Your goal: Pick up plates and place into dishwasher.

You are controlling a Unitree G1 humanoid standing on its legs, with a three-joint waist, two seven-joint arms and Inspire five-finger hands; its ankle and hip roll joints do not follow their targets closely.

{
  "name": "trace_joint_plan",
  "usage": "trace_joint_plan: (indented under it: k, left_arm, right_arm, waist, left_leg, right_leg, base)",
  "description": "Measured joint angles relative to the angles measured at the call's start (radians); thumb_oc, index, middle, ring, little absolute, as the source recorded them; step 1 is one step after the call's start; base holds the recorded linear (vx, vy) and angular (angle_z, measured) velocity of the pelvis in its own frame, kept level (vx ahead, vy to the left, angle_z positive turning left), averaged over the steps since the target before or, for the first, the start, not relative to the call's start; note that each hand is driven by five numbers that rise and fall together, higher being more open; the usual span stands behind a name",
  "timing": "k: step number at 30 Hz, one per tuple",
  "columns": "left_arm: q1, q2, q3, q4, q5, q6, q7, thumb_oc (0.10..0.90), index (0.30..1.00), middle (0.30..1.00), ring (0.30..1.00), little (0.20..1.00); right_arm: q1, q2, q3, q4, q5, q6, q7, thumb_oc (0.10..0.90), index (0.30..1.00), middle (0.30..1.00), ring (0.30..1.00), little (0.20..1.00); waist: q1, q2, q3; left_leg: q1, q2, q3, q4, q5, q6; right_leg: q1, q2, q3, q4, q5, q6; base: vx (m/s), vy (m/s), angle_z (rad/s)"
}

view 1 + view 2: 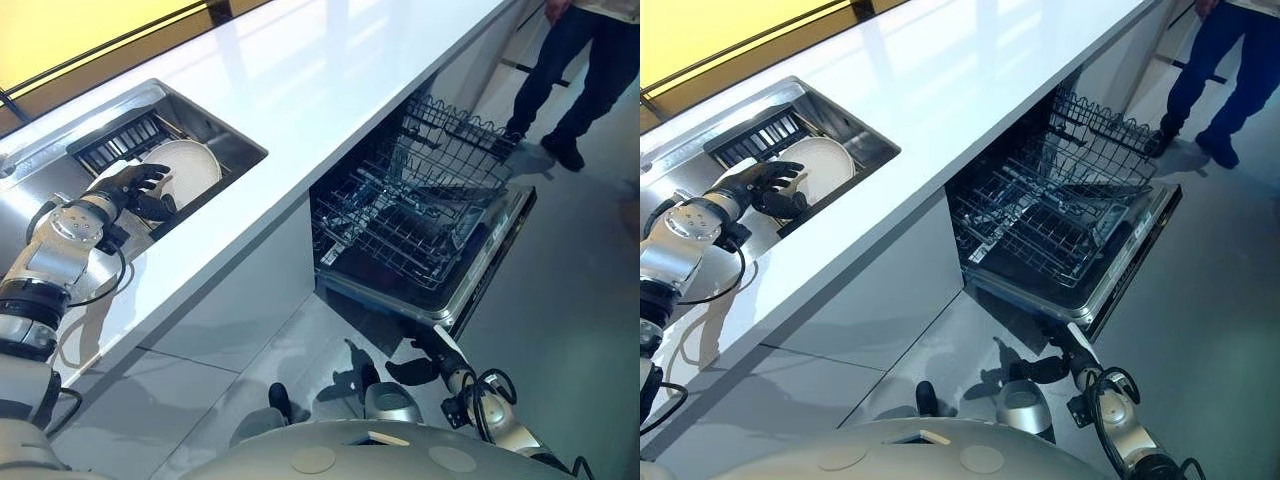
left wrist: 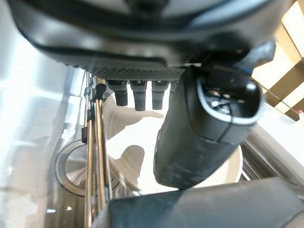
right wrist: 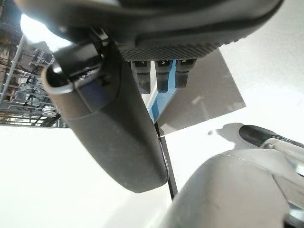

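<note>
Its left hand [image 1: 135, 190] reached down into the sink [image 1: 228, 140], which was sunk into the left end of the white tabletop [image 1: 330, 90]. The fingers were spread across the near rim of a white plate [image 1: 192, 165] and the thumb stood apart from them, so no closed grip showed. The plate leaned tilted in the sink, just in front of a dark slatted drainer [image 1: 118, 142] at the sink's back edge.

Under the tabletop's front edge the dishwasher [image 1: 480, 285] stood with its door folded down, and its wire rack [image 1: 420, 210] was drawn out over the door.

The right hand [image 1: 410, 372] hung low over the floor before the door, fingers relaxed and holding nothing. A person [image 1: 570, 70] stood on the floor beyond the dishwasher.
</note>
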Motion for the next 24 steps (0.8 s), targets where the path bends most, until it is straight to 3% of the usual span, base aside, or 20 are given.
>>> trace_joint_plan:
  k: [7, 17, 24]
  left_arm:
    - [0.000, 0.000, 0.000, 0.001, 0.002, 0.002, 0.009, 0.800, 0.900, 0.900, 0.900, 0.900]
    - [0.000, -0.070, 0.051, 0.030, 0.003, -0.117, 0.348, 0.800, 0.900, 0.900, 0.900, 0.900]
    - [-0.009, -0.096, 0.083, 0.037, -0.050, -0.154, 0.450, 0.800, 0.900, 0.900, 0.900, 0.900]
  right_arm:
    - [-0.002, 0.003, 0.000, 0.007, -0.006, 0.000, -0.002, 0.800, 0.900, 0.900, 0.900, 0.900]
    - [-0.009, 0.032, 0.000, 0.074, -0.020, -0.004, -0.022, 0.800, 0.900, 0.900, 0.900, 0.900]
    - [-0.015, 0.042, 0.000, 0.083, -0.020, -0.004, -0.025, 0.800, 0.900, 0.900, 0.900, 0.900]
  waist:
    - [-0.002, 0.001, 0.001]
    - [0.002, -0.012, 0.005]
    - [-0.006, -0.024, 0.008]
  left_leg:
    - [-0.001, 0.001, -0.003, -0.001, 0.000, -0.002]
    - [-0.002, 0.001, -0.007, 0.000, -0.001, -0.005]
    - [-0.001, 0.002, -0.006, 0.000, -0.004, -0.001]
  right_leg:
    - [0.002, 0.000, -0.004, -0.003, 0.000, 0.000]
    - [0.002, 0.001, -0.006, -0.004, 0.000, 0.000]
    - [0.002, 0.001, -0.004, -0.004, 0.000, 0.000]
  base:
    - [0.00, 0.001, 0.01]
    - [0.00, -0.018, 0.01]
    - [0.05, -0.012, -0.01]
